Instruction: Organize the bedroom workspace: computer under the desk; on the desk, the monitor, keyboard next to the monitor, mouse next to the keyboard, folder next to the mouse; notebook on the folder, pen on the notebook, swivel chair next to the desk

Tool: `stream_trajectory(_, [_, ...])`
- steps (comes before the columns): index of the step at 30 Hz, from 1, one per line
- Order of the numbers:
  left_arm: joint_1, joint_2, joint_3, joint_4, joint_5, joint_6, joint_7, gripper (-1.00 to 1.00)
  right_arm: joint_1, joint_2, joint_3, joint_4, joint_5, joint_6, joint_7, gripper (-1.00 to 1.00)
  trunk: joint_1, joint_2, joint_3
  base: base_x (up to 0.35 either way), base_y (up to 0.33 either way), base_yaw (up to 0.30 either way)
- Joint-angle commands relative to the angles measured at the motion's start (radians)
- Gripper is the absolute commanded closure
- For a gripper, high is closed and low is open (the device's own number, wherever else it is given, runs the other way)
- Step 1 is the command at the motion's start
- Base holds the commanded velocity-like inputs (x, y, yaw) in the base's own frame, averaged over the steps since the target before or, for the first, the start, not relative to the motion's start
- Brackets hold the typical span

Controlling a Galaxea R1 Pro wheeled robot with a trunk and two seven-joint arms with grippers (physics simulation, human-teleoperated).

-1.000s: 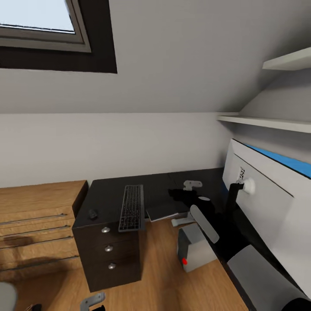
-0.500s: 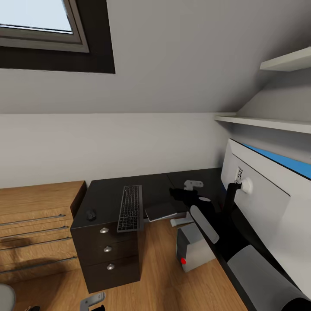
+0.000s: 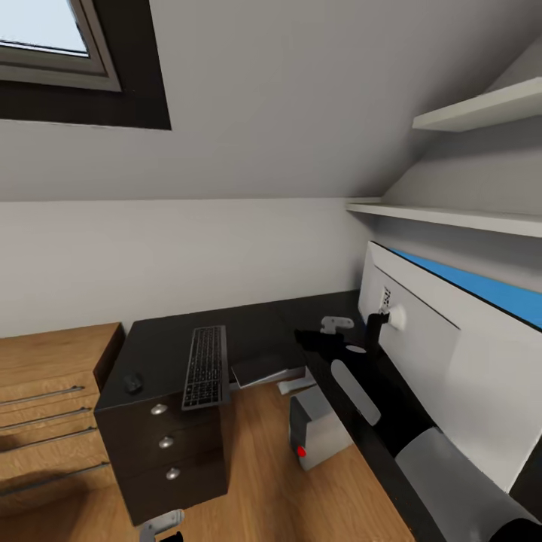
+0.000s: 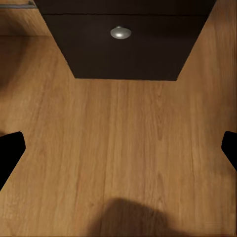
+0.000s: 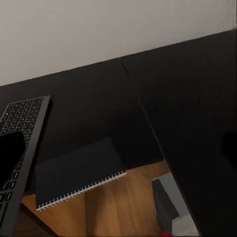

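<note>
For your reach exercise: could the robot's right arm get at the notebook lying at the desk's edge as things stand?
Probably yes: the right gripper hangs open above the desk, beside the notebook, with nothing between them.

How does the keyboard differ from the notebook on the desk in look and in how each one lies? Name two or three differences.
The keyboard is long, narrow and covered in keys; the notebook is shorter, with a plain grey cover and a spiral-bound edge. The keyboard's end sits at the desk edge above the drawers; the notebook juts out past the edge over the floor. Both are dark, flat and lie on the black top.
</note>
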Motion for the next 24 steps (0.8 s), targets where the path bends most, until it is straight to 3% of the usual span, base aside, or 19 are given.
stream_trajectory(1, [-0.001, 0.001, -0.005, -0.002, 0.003, 0.003, 0.008, -1.0, -0.001, 0.0, 0.004, 0.007, -0.009, -0.005, -0.01, -1.0, 0.0, -0.001, -0.001, -0.062, 0.0, -0.265])
stream_trajectory(13, [-0.001, 0.001, -0.002, -0.003, 0.002, 0.003, 0.009, -1.0, -0.001, 0.025, 0.006, 0.097, 0.029, -0.097, -0.007, -1.0, 0.0, -0.001, 0.005, -0.015, 0.0, -0.258])
stream_trajectory(16, [-0.001, 0.001, -0.001, -0.003, 0.002, 0.003, 0.009, -1.0, -0.001, 0.032, 0.007, 0.1, 0.043, -0.102, -0.007, -1.0, 0.0, -0.001, 0.005, -0.001, 0.0, -0.095])
stream_trajectory(17, [-0.001, 0.001, -0.001, -0.004, 0.002, 0.003, 0.009, -1.0, -0.001, 0.047, 0.006, 0.103, 0.056, -0.105, -0.007, -1.0, 0.0, -0.001, 0.005, 0.0, 0.0, -0.008])
stream_trajectory(24, [-0.001, 0.001, 0.0, -0.004, 0.002, 0.003, 0.009, -1.0, -0.001, 0.048, 0.005, 0.103, 0.058, -0.105, -0.007, -1.0, 0.0, -0.001, 0.005, 0.0, 0.0, -0.003])
